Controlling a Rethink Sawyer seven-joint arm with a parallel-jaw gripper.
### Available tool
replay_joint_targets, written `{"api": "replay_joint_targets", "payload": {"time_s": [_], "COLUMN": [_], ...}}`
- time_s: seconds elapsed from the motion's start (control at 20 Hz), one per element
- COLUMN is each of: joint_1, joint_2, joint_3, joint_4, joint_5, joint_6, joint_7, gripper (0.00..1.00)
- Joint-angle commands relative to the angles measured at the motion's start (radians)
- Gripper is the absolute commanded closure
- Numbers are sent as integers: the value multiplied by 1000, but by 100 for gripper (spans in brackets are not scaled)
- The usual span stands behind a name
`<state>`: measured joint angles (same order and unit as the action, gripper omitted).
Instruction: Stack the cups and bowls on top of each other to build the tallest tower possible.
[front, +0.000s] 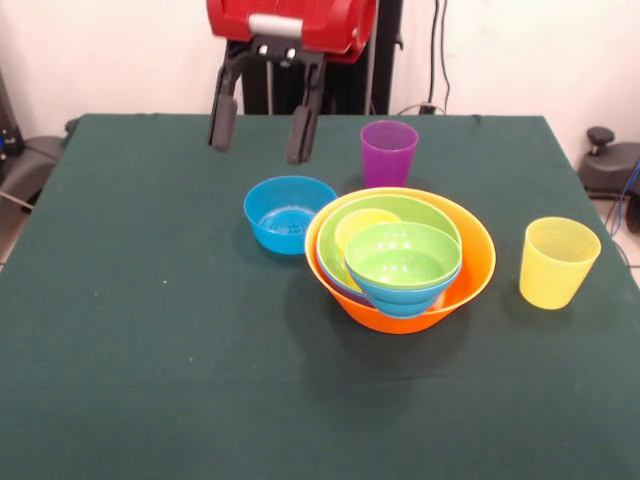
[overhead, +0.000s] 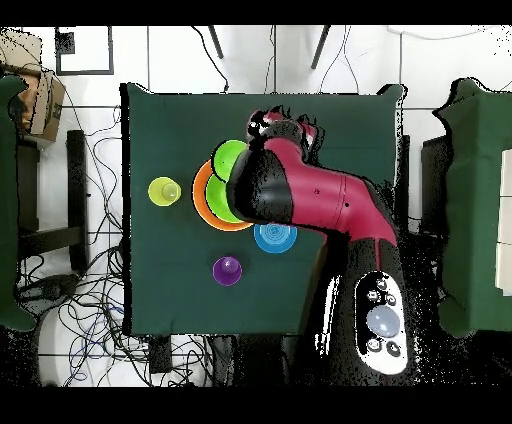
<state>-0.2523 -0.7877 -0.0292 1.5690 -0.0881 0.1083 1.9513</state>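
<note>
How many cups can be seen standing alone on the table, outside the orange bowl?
2: the purple cup behind the orange bowl, and the ribbed pale yellow cup to its right. A yellow one seems nested inside the stack, partly hidden.

I see glossy smooth plastic in the orange bowl (front: 470, 280) at centre, translucent ribbed plastic in the pale yellow cup (front: 558, 262) at right, and matt green cloth on the table (front: 150, 330).

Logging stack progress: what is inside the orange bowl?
The orange bowl holds a green bowl, a yellow cup, and a small green bowl nested in a blue bowl. A purple bowl beneath is mostly covered.
</note>
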Motion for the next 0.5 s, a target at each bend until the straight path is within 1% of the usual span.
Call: {"api": "replay_joint_targets", "payload": {"time_s": [0.05,0.3,0.5], "joint_1": [25,67,61], "joint_2": [88,97,89], "joint_3": [-9,-51,-46], "joint_4": [7,-2,13], "joint_5": [-33,-6,-9], "joint_6": [-26,-25,-29], "joint_7": [108,126,120], "gripper": [0,0,0]}}
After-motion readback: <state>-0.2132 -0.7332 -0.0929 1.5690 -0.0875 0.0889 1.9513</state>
